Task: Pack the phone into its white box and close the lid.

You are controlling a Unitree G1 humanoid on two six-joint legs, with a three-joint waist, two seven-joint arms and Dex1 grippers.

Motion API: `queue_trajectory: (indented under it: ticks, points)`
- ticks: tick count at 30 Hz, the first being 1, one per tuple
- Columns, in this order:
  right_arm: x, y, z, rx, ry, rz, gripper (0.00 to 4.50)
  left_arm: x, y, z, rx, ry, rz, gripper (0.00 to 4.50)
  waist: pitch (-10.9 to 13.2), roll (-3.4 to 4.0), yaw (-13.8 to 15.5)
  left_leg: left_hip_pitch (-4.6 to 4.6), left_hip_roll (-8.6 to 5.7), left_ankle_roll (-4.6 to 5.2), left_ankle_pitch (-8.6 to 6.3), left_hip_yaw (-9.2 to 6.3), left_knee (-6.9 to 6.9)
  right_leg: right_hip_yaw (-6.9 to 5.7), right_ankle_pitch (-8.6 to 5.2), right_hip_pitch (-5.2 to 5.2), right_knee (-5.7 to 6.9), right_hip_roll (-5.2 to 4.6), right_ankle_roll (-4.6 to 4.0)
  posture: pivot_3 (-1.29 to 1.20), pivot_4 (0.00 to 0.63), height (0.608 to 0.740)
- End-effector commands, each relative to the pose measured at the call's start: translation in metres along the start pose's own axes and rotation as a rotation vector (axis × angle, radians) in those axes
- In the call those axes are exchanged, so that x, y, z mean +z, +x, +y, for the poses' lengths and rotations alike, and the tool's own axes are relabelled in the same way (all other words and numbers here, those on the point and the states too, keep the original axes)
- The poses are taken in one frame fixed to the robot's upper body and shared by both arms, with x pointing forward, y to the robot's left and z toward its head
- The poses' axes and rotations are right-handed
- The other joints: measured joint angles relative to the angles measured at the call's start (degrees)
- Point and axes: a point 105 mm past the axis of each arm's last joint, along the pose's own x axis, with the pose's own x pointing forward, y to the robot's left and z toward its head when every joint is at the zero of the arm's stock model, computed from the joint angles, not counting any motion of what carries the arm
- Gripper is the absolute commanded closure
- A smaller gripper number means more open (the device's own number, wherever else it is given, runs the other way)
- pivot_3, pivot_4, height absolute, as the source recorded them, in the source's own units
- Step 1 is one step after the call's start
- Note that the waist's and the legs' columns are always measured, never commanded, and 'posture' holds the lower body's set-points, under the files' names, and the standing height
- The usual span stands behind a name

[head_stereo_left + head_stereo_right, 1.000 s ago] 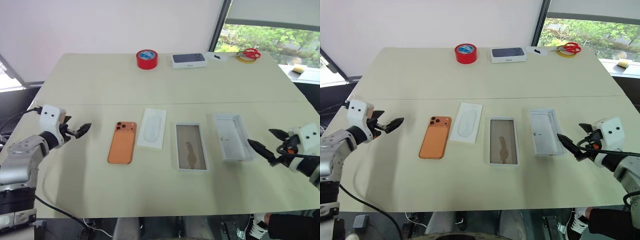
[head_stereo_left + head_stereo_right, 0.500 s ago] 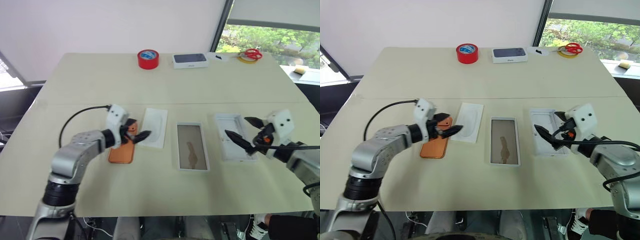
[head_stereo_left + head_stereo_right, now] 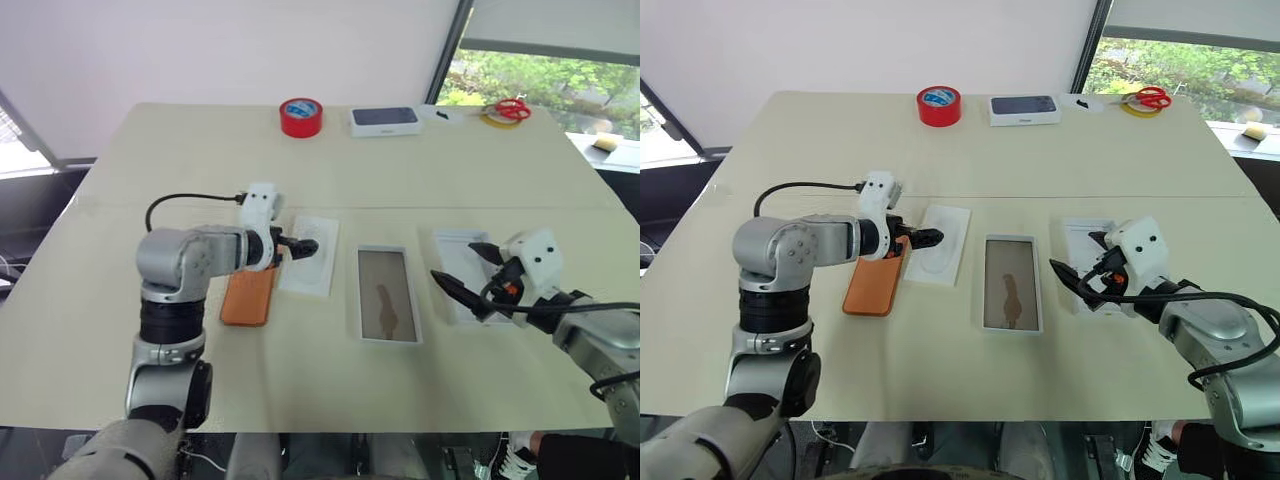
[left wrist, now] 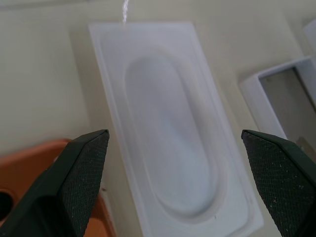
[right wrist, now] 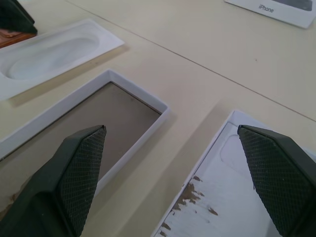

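left arm: your left gripper (image 3: 296, 246) has swung in from the worktop's (image 3: 150, 150) left edge and now hangs over the phone's top end and the near edge of the flat insert (image 3: 310, 256).
left fingers: spread wide, holding nothing; can't tell whether they touch the phone.
phone (image 3: 247, 296): flat on the worktop, face down, untouched, at 9 o'clock of the insert, top end under the wrist.
meaning: reach looks done, but the fingers sit more over the insert than the phone. Pull back toward 9 o'clock before closing.
white box (image 3: 386, 307): at 3 o'clock of the insert, empty, brownish floor showing.
lid (image 3: 462, 283): at 3 o'clock of the box, inside up, still off.
right arm: your right gripper (image 3: 467, 270) has come in from the right edge and hovers over the lid's near half.
right fingers: wide open, empty, pointing toward the box.
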Motion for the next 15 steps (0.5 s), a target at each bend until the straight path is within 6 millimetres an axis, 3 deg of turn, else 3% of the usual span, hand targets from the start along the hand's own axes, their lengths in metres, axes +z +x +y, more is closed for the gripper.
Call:
queue_trajectory:
  ticks: [1, 7, 14, 15]
  points:
    - [0.01, -0.005, 0.013, 0.068, -0.033, -0.009, 0.05, 0.0, 0.0, 0.001, 0.03, -0.012, 0.035, 0.0, 0.0, 0.0, 0.1, 0.0, 0.0, 0.0, 0.0, -0.01, 0.0, 0.0, 0.0, 0.0, 0.0, 0.01, 0.0, 0.0, 0.15, 0.73]
    - [0.005, -0.015, 0.054, 0.307, -0.062, 0.104, 0.05, 0.001, 0.003, 0.003, 0.036, -0.04, 0.045, 0.0, 0.0, -0.02, 0.2, -0.01, 0.0, 0.09, -0.06, -0.05, 0.02, -0.01, 0.0, 0.03, -0.02, -0.01, 0.0, 0.0, 0.15, 0.73]
    - [0.007, -0.011, 0.058, 0.342, -0.114, 0.093, 0.05, 0.0, 0.004, 0.001, 0.005, -0.071, 0.039, 0.0, 0.1, -0.11, 0.2, -0.01, 0.0, 0.1, -0.06, -0.07, 0.02, -0.02, 0.0, 0.03, -0.02, -0.02, -0.01, 0.0, 0.15, 0.73]
    - [0.007, -0.011, 0.058, 0.343, -0.119, 0.091, 0.0, 0.0, 0.004, 0.002, 0.007, -0.074, 0.037, 0.5, 0.1, -0.11, 0.2, -0.01, -0.01, 0.09, -0.06, -0.07, 0.02, -0.02, 0.0, 0.03, -0.02, -0.02, -0.01, 0.0, 0.15, 0.73]
